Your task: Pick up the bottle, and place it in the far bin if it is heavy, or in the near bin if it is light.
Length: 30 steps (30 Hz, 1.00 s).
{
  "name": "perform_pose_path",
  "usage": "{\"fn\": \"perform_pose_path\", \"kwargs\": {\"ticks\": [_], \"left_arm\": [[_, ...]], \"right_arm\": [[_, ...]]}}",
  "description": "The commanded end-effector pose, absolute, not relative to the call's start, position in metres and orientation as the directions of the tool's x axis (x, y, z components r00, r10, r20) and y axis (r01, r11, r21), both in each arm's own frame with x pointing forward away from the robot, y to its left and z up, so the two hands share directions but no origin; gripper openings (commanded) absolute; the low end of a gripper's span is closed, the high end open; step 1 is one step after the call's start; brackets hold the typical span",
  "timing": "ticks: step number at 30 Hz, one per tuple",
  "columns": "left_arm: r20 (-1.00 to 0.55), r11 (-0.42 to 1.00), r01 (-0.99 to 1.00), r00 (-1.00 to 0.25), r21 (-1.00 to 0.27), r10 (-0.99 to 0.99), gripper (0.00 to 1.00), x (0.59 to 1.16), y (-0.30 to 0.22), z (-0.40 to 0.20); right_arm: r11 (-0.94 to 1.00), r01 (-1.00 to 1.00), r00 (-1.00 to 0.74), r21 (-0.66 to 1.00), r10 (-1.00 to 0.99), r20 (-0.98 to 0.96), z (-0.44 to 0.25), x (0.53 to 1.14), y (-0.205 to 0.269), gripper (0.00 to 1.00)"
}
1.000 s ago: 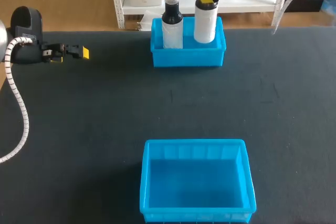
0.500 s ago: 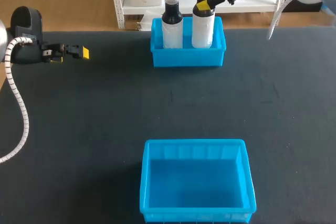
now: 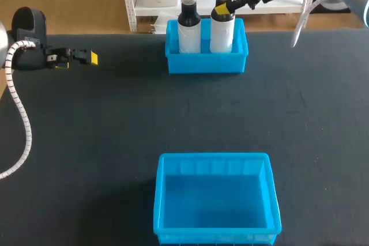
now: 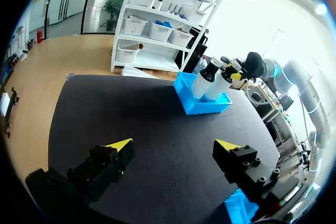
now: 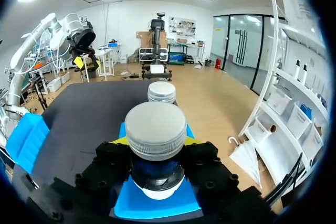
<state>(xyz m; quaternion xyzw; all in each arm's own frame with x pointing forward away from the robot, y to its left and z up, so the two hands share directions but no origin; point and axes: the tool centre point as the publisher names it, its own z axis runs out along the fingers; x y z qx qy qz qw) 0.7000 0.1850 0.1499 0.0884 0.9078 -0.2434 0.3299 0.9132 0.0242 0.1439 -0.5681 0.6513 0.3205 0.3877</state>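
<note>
Head view: high and behind the robot, tilted down over the whole table (image 3: 104,125). The near bin (image 3: 216,200) lies closest to the lens, the far bin (image 3: 206,56) at the table's far edge.

Left wrist view: low over the table's left side, facing across it between the spread fingers of the left gripper (image 4: 174,145). Far bin at middle distance.

Right wrist view: very close, looking onto the cap of the bottle (image 5: 156,127) clamped in the right gripper (image 5: 156,141), table and near bin beyond.

Shared: all three take in the far bin. The wrist views face each other, each catching the other's arm.
</note>
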Motion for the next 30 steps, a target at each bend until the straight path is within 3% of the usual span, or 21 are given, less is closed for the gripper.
{"fn": "perform_pose_path", "kwargs": {"ticks": [1,30], "left_arm": [[-0.642,0.866,0.321,-0.767,-0.383,0.0,1.0,0.7,0.185,0.15],[-0.642,0.866,0.321,-0.767,-0.383,0.0,1.0,0.7,0.185,0.15]], "right_arm": [[0.083,-0.996,-0.055,0.016,-0.49,-0.87,0.143,0.926,0.026,0.0],[0.074,-0.996,-0.074,0.043,-0.482,-0.873,0.126,0.93,0.029,0.0]]}}
